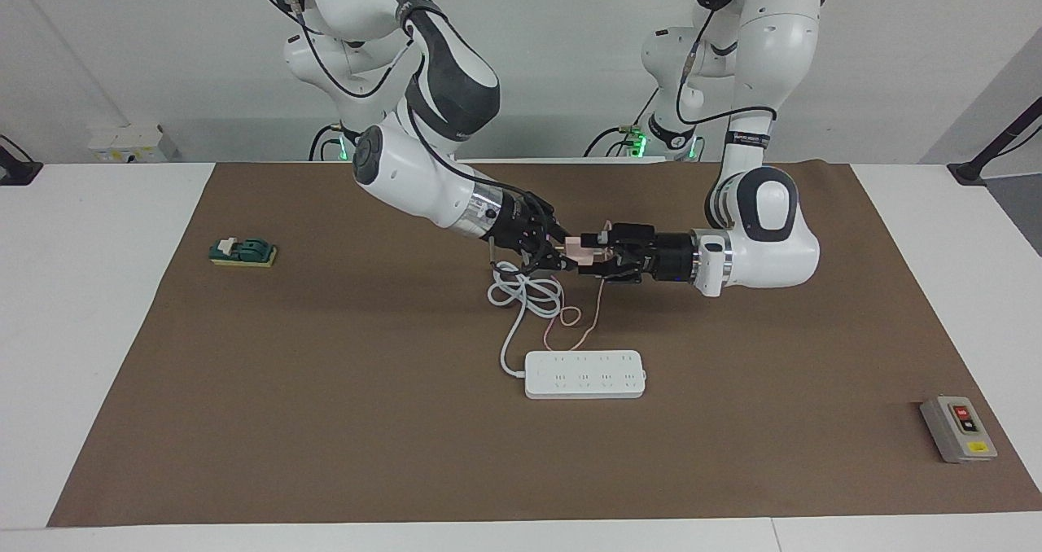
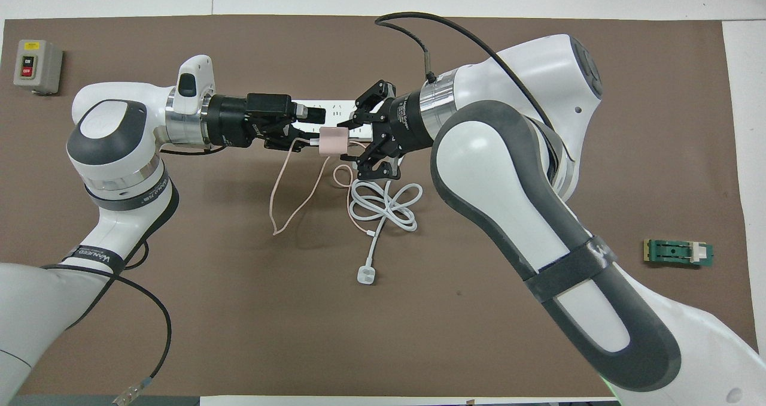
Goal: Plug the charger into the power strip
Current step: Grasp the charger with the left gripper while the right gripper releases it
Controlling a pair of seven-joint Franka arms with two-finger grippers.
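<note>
The pale pink charger (image 1: pixel 580 248) (image 2: pixel 333 141) hangs in the air over the mat, between the robots and the power strip. My right gripper (image 1: pixel 568 253) (image 2: pixel 350 142) is shut on it. My left gripper (image 1: pixel 600 251) (image 2: pixel 302 130) is open and level with the charger, and its fingertips reach the charger's free end. The thin pink cable (image 1: pixel 600 304) (image 2: pixel 280 193) droops from the charger to the mat. The white power strip (image 1: pixel 584 374) lies flat on the mat; in the overhead view only a patch of the strip (image 2: pixel 335 108) shows between the two grippers.
The strip's thick white cord (image 1: pixel 527 295) (image 2: pixel 383 208) lies coiled under the right gripper and ends in a small white plug (image 2: pixel 365 275). A grey button box (image 1: pixel 958 429) (image 2: pixel 37 66) sits toward the left arm's end. A green block (image 1: pixel 242 251) (image 2: pixel 678 253) lies toward the right arm's end.
</note>
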